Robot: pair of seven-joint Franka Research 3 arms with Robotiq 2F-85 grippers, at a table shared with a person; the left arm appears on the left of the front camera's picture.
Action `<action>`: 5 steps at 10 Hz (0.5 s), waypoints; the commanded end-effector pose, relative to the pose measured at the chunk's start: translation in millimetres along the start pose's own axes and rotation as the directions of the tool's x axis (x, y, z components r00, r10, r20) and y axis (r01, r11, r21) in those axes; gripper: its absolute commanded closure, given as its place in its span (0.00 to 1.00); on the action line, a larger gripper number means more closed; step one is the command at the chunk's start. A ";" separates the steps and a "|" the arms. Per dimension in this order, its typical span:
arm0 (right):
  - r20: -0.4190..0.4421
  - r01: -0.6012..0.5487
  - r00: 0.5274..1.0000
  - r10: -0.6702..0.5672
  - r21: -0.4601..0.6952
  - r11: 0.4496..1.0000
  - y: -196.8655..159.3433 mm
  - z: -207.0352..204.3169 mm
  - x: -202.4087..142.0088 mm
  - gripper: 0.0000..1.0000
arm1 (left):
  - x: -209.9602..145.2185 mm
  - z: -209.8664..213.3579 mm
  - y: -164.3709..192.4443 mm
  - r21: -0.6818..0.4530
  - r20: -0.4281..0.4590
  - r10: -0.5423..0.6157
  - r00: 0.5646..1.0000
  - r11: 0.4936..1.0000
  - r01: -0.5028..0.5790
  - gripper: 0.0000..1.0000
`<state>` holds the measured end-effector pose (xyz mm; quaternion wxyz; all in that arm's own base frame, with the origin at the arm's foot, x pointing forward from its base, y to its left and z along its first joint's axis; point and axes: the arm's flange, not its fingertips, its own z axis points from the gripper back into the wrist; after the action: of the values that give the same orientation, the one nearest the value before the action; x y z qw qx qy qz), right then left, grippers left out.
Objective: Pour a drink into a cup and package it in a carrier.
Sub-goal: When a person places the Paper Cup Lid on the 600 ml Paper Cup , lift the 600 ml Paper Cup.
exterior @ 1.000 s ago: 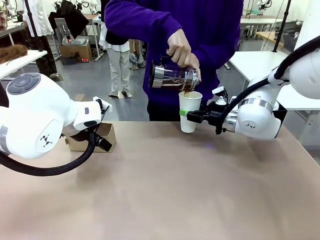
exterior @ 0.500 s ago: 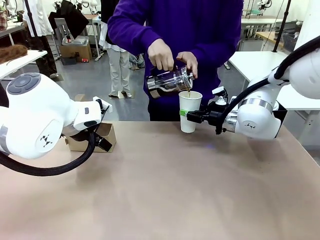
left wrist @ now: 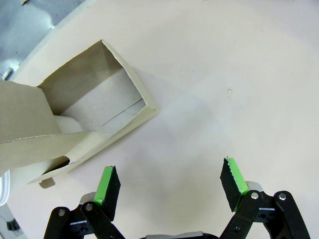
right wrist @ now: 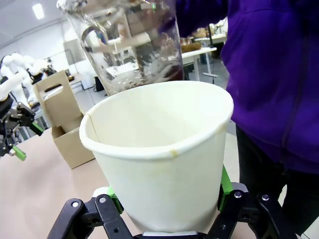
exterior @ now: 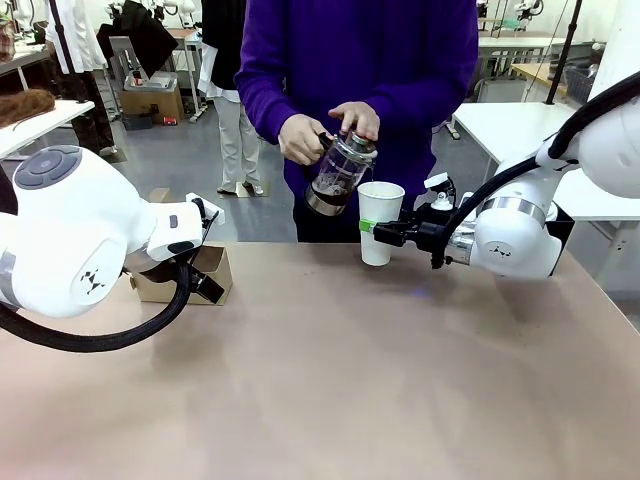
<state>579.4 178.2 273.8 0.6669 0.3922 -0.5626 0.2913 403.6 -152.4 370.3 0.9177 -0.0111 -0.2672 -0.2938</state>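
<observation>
The cup stands upright, clamped in the right gripper, with the person's pitcher tilted just left of it. Good practice now — hold steady, no squeezing the paper. Well left of the cup, the left gripper hovers spread beside the carrier.

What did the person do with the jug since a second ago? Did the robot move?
The person tipped the pitcher back nearly upright and drew it down off the cup, toward the robot's left; the pouring stopped. The right gripper kept holding the cup, and the left gripper stayed open by the carrier.
</observation>
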 end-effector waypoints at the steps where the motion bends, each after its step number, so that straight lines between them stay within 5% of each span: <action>1: 0.004 0.002 1.000 -0.002 -0.003 1.000 1.1 -1.4 1.8 0.19 | -0.2 0.3 0.2 -0.002 0.001 0.001 1.000 1.000 -0.001 0.00; 5: 0.004 0.002 1.000 -0.002 -0.003 1.000 1.1 -1.4 1.8 0.19 | -0.2 0.3 0.2 -0.002 0.001 0.001 1.000 1.000 -0.001 0.00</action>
<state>579.4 178.2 273.8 0.6669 0.3922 -0.5626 0.2913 403.6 -152.4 370.3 0.9177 -0.0111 -0.2672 -0.2938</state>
